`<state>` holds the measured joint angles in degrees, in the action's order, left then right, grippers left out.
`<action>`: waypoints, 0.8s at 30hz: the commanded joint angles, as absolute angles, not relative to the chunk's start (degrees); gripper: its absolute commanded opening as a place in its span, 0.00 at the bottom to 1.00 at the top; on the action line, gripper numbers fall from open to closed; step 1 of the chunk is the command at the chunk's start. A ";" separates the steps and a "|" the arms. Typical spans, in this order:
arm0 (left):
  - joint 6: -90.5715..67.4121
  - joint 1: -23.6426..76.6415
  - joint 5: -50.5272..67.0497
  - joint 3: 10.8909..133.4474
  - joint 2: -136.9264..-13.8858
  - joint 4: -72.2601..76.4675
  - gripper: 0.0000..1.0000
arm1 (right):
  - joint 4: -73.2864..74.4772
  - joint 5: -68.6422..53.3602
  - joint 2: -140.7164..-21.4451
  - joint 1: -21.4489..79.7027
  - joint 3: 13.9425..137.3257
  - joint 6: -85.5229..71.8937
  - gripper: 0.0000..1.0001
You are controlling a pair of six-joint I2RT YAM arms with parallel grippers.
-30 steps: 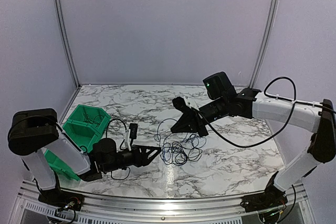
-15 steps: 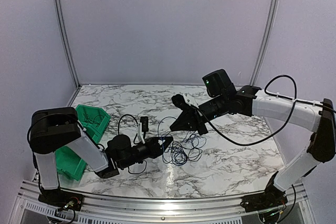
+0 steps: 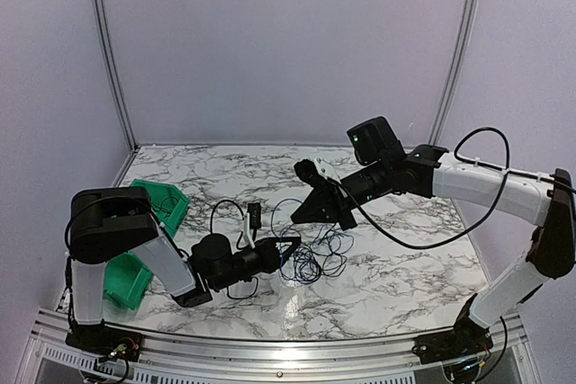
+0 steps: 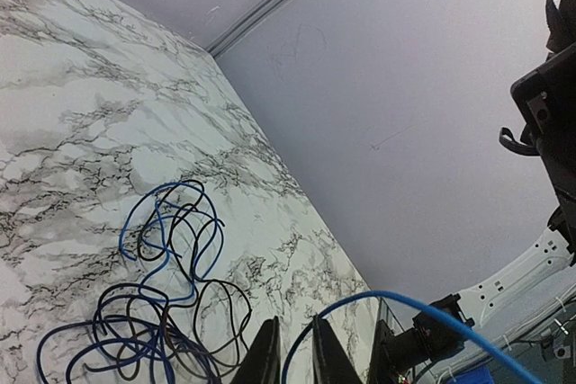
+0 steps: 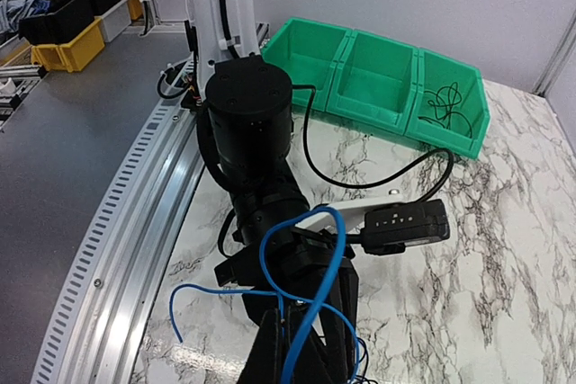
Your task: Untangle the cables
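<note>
**White marble-patterned tabletop** (image 3: 225, 168); bears the tangle of dark-blue and black cables (image 3: 310, 260), which lies loose on the marble and is the reference for every entry below.

**Right arm, white shells with black joints** (image 3: 468, 182); comes in from the right of the tangle; its wrist is raised above the tangle's far edge.

**Left arm, white shells with black joints** (image 3: 144, 249); lies low over the table to the left of the tangle; its forearm points straight at the tangle.

**Green plastic three-compartment bin row** (image 3: 160, 197); well to the left of the tangle, beyond the left arm; a small coil of thin black cable (image 5: 445, 101) sits in one end compartment.

**Tangle of dark-blue and black cables**; overlapping loops flat on the marble; blue and black strands cross one another throughout.

**Single light-blue cable** (image 5: 301, 285); lifted clear of the table above the tangle; it arcs in a tall loop out of the right-hand fingers.

**Right gripper** (image 5: 301, 352); above the tangle's far edge; fingers closed together on the single light-blue cable, holding it off the marble.

**Left gripper** (image 4: 294, 361); low at the tangle's left edge; fingers nearly together with only a thin gap; the single light-blue cable runs up out of that gap; whether it is pinched there cannot be told.
</note>
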<state>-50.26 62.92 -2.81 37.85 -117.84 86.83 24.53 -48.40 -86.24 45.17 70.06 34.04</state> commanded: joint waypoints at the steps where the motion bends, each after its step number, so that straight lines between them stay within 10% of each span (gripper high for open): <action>1: -52.34 63.11 -1.18 38.66 -120.02 91.97 0.17 | 25.09 -49.16 -86.21 45.68 73.91 33.50 0.00; 24: -48.25 65.29 -3.39 32.67 -112.02 88.11 0.38 | 25.02 -46.05 -86.48 45.62 74.03 33.72 0.00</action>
